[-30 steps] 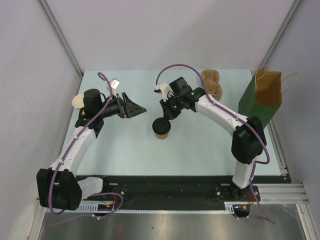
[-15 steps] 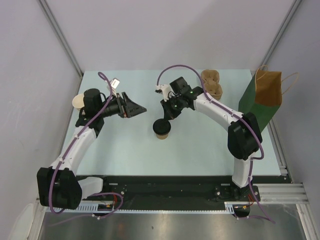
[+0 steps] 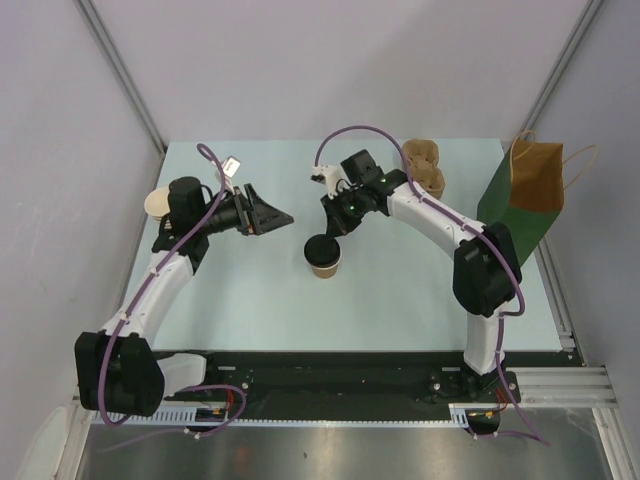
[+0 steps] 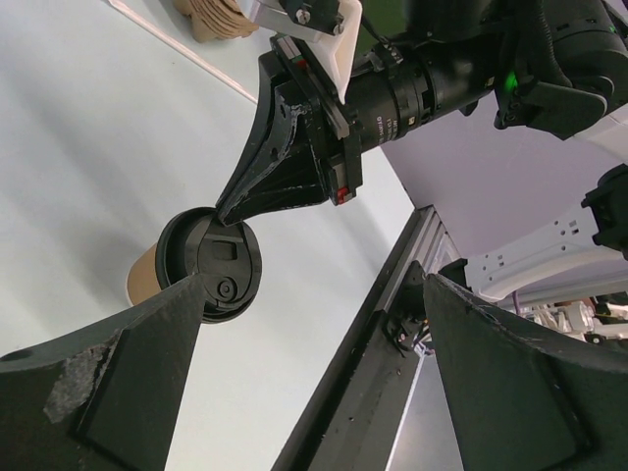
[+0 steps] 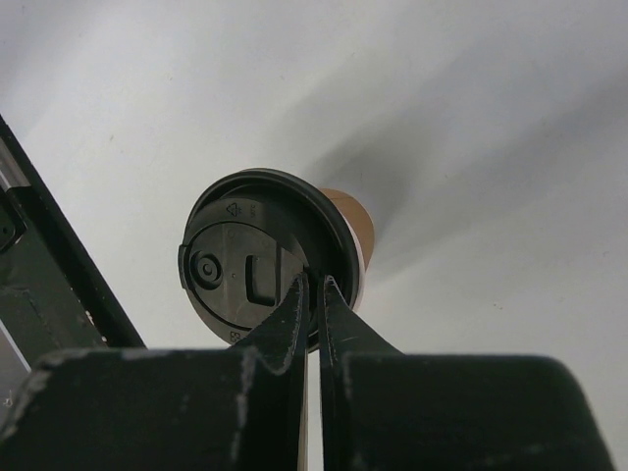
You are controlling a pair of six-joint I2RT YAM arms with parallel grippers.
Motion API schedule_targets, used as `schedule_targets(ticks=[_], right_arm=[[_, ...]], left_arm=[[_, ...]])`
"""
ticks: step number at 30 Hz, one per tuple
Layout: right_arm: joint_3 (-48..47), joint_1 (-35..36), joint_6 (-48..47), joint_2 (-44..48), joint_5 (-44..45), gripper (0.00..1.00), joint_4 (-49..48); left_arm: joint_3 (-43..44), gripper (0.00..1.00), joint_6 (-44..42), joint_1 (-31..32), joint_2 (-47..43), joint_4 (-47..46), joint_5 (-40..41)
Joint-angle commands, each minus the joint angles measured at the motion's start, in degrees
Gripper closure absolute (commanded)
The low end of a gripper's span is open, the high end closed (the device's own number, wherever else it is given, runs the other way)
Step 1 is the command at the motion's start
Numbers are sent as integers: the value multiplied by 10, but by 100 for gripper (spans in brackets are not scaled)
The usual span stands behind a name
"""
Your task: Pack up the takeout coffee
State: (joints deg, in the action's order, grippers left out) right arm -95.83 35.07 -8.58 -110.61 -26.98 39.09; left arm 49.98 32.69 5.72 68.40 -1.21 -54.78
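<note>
While the takeout coffee stands upright on the bench, the clenched right hand has its tips at the lid rim; the left hand gapes, released, nearby. Lid embossing is unreadable.

A lab test cell: plain grey walls, aluminium rail, pale green table.

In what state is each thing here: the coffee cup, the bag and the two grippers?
takeout coffee: upright, black lid on.
paper bag: upright, top open.
left gripper: open, holding nothing.
right gripper: shut, tips at the lid's edge.
</note>
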Motion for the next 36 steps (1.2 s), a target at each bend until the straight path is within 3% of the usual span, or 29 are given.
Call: schedule_targets(ticks=[1, 36], right_arm=[[-26, -4, 4, -9, -14, 100, 2], [-11, -9, -1, -8, -31, 100, 12]], left_arm=[[-2, 3, 4, -2, 1, -20, -16], [20, 4, -10, -2, 26, 5, -9]])
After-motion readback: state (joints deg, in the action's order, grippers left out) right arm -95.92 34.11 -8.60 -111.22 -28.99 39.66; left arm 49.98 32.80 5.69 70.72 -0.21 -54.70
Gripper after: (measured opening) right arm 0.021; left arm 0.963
